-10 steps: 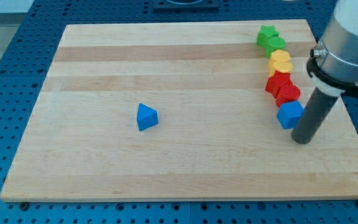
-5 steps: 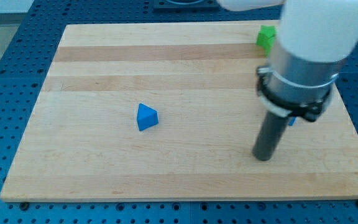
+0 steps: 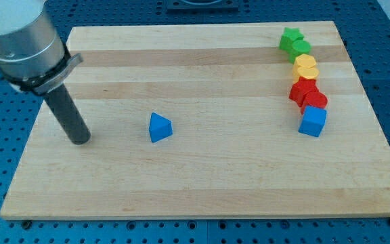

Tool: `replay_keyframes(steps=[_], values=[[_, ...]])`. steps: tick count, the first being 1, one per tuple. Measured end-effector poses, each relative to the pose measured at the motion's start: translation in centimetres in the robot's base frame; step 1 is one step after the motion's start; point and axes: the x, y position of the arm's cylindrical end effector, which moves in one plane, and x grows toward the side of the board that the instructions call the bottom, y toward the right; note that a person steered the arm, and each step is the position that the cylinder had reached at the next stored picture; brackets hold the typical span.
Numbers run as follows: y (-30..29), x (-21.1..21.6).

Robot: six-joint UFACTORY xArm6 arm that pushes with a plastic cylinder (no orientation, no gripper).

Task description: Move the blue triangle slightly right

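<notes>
The blue triangle [image 3: 160,127] lies on the wooden board [image 3: 202,176], a little left of its middle. My tip [image 3: 80,140] rests on the board to the left of the triangle, about a hundred pixels away and slightly lower in the view. It does not touch the triangle. The dark rod rises up and to the left into the grey arm body at the view's top left.
A column of blocks runs down the board's right side: a green star [image 3: 290,37], a green block [image 3: 300,48], a yellow heart [image 3: 306,66], two red blocks [image 3: 302,90] [image 3: 314,100] and a blue cube [image 3: 313,121].
My tip has swept from the board's right side, beside the blue cube, across the lower middle to the left of the blue triangle. The blue cube has shifted and turned slightly; no other block has moved.
</notes>
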Motion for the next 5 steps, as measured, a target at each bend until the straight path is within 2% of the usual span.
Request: replay_keyframes(steps=[2, 3, 4, 5], values=[[14.1, -0.4], [13.4, -0.7], [10.2, -3.0], [12.8, -3.5]])
